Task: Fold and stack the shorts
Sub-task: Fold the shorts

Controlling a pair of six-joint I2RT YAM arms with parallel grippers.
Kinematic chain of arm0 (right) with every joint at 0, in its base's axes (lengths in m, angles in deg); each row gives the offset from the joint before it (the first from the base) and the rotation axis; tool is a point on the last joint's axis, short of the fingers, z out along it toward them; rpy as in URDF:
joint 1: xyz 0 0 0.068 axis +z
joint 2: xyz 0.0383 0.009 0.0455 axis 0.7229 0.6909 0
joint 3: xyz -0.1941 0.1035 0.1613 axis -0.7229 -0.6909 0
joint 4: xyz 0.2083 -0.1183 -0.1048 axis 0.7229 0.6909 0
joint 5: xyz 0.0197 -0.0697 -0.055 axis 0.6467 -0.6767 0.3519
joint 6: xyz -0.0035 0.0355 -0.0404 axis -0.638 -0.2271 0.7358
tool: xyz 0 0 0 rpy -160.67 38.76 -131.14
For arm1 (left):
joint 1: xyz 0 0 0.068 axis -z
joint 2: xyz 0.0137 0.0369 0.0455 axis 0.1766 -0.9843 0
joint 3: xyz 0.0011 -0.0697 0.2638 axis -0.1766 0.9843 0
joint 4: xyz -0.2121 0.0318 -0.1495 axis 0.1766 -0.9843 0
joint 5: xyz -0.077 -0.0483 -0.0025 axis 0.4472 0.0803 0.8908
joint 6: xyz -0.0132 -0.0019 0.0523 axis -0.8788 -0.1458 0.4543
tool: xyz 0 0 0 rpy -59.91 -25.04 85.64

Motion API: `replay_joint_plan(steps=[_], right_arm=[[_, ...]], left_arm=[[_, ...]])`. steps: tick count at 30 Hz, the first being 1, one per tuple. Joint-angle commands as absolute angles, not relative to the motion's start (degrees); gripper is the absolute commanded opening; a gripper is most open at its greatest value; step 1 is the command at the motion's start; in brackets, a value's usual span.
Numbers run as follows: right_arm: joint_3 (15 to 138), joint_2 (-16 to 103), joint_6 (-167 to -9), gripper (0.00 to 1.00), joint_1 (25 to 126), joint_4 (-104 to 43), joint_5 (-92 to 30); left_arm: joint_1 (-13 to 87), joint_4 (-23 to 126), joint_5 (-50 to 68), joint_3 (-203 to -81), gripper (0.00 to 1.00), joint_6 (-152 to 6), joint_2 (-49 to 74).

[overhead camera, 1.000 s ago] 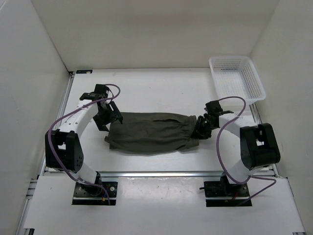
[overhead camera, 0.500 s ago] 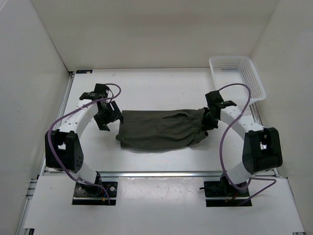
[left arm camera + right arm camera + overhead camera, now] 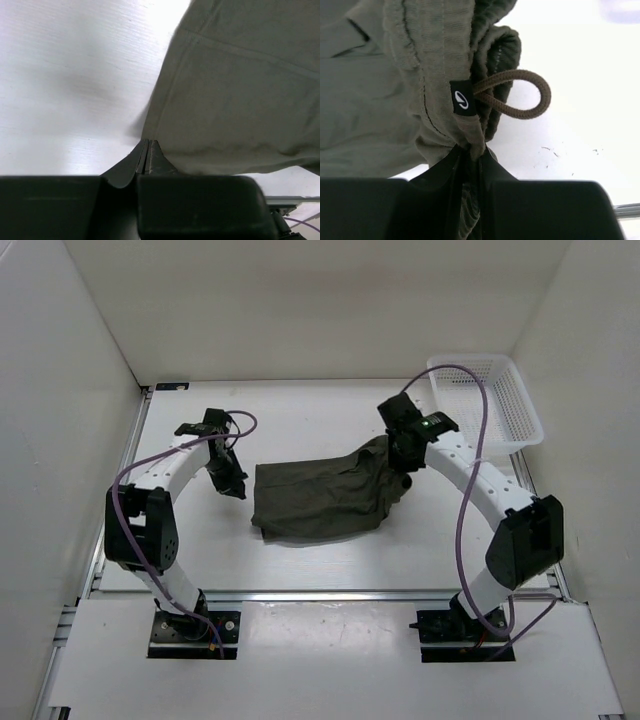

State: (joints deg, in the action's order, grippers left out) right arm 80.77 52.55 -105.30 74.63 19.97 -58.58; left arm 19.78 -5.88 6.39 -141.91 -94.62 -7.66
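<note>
A pair of dark olive-green soft fabric shorts (image 3: pixel 322 502) lies rumpled at the middle of a white table (image 3: pixel 330 425), between two robot arms, in the overhead view. The right gripper (image 3: pixel 398 462) is clamped on the garment's ribbed waistband at its right end, which is raised off the surface and bunched, while the rest of the cloth trails down and to the left and rests flat on the table. From the right wrist camera, the black fingers (image 3: pixel 451 165) pinch a fold of the waistband just below a small black tag (image 3: pixel 462 98) bearing a white mark, and a brown drawstring loop (image 3: pixel 522 95) pokes out beside it over the bare tabletop. The left gripper (image 3: pixel 236 490) sits low, just beside the shorts' left edge; its wrist camera shows the two fingers (image 3: pixel 142 157) pressed together with no cloth seen between them, their tips right at the stitched hem of the fabric (image 3: pixel 240 80). A white plastic mesh basket (image 3: pixel 527 405) stands at the far right corner of the table, well apart from the shorts.
</note>
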Motion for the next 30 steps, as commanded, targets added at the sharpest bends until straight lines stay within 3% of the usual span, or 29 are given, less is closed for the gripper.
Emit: replay_joint_plan(steps=[1,4,17,30], right_arm=[[88.4,55.8,-106.2,0.00,79.2,24.4,-65.6],[96.6,61.0,-106.2,0.00,84.9,28.1,-68.3],[111.3,71.9,-107.5,0.00,96.5,31.3,-68.5],[126.5,81.8,-104.6,0.00,102.7,31.2,-62.4]], left_arm=[[20.0,-4.9,6.0,-143.6,0.10,-93.9,-8.0],[20.0,-3.3,4.7,-142.9,0.10,-93.9,-9.5],[20.0,2.0,7.1,-140.6,0.10,-93.9,-21.6],[20.0,3.1,7.1,-140.6,0.10,-95.6,-22.3]])
